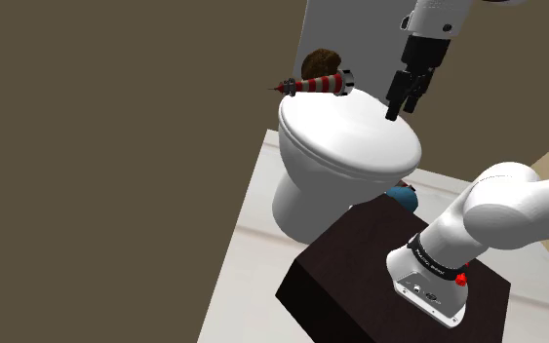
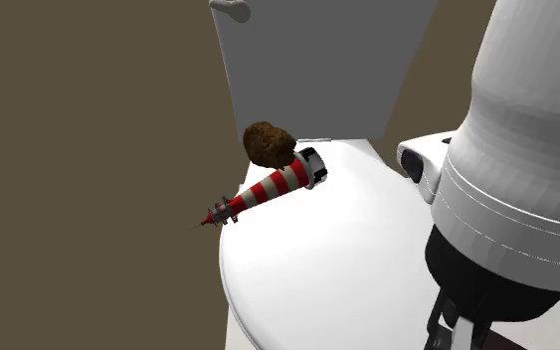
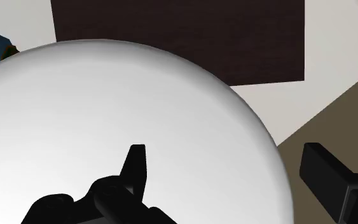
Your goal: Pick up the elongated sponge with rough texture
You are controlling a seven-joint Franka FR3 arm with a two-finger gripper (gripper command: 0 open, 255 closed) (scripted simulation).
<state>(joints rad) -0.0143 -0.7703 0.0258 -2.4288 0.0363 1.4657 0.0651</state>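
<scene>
Currently the hand [image 1: 404, 105] hovers above the near part of the white toilet lid [image 1: 355, 136], fingers [image 3: 136, 167] spread, holding nothing. The brown rough sponge [image 2: 270, 145] sits at the lid's back, close to the tank [image 2: 307, 60], well apart from the hand. A red-and-white striped lighthouse toy [image 2: 273, 187] lies on its side just beside the sponge.

Risks, as judged: a descending finger could clip the toy and roll it off the domed lid, and the sponge may slide toward the tank under a shallow pinch.

No open container: the lid is down, with both things on top.
</scene>
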